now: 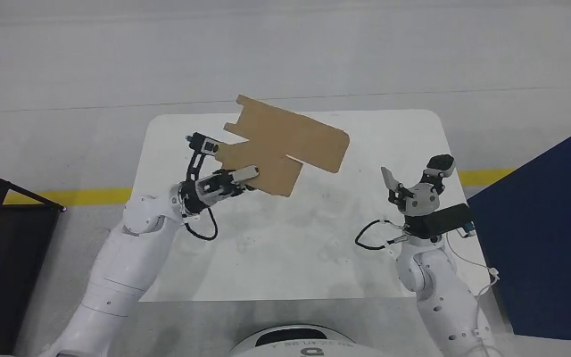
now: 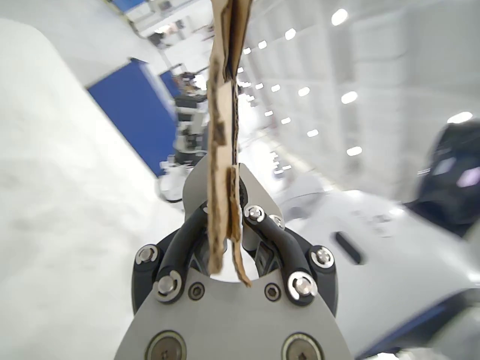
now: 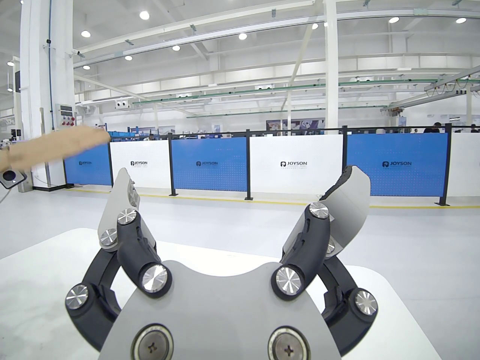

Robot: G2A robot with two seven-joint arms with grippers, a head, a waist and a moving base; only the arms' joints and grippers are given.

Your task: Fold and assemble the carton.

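Nearest us, our right gripper [image 1: 416, 171] hangs over the white table [image 1: 294, 259], jaws spread, holding nothing. Our left gripper [image 1: 243, 176] pinches the flattened carton [image 1: 290, 147] by its near edge, lifted above the table's far side.

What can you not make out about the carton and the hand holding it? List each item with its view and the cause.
1. Carton fold lines: top view, too small to trace.
2. Carton's faces: left wrist view, seen edge-on and cut off by the picture's edge.
3. Left hand grip surfaces: left wrist view, covered by the carton's edge.
4. Carton's outline: right wrist view, blurred and cut off at the picture's edge.
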